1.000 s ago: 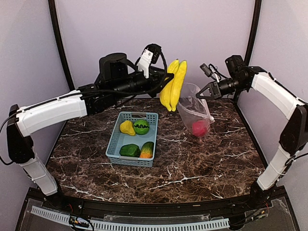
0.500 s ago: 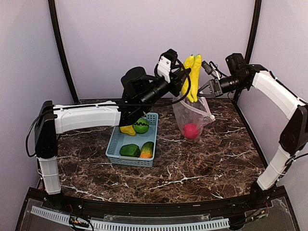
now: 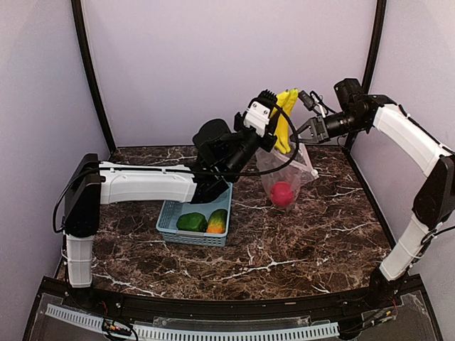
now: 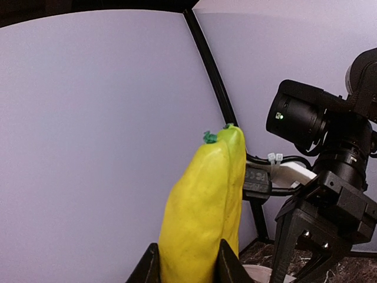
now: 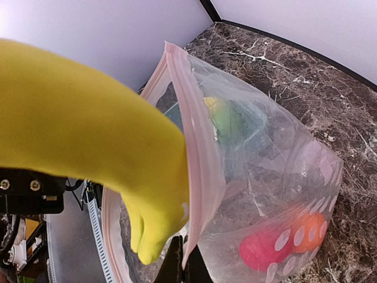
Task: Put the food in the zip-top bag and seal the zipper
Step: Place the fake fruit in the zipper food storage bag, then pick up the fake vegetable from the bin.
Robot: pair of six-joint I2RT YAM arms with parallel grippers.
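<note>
— Hanging over the tabletop [image 3: 320,234], the zip-top bag [image 3: 283,165] is limp, crinkly film, so the jaws of my right gripper [image 3: 304,135] are pressed together on its rim.
— Banana [image 3: 286,117]?
— At the bag's mouth, its middle pinched in the jaws of my left gripper [image 4: 185,268]. I'd judge it light, stiff and glossy, so it may slip.

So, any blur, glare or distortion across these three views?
Top external: evenly lit, sharp, no harsh shadows on the marble table. Left wrist: wide-angle bend in the frame post, banana sharp. Right wrist: banana close and soft, zip-top bag crisp with small glints.
</note>
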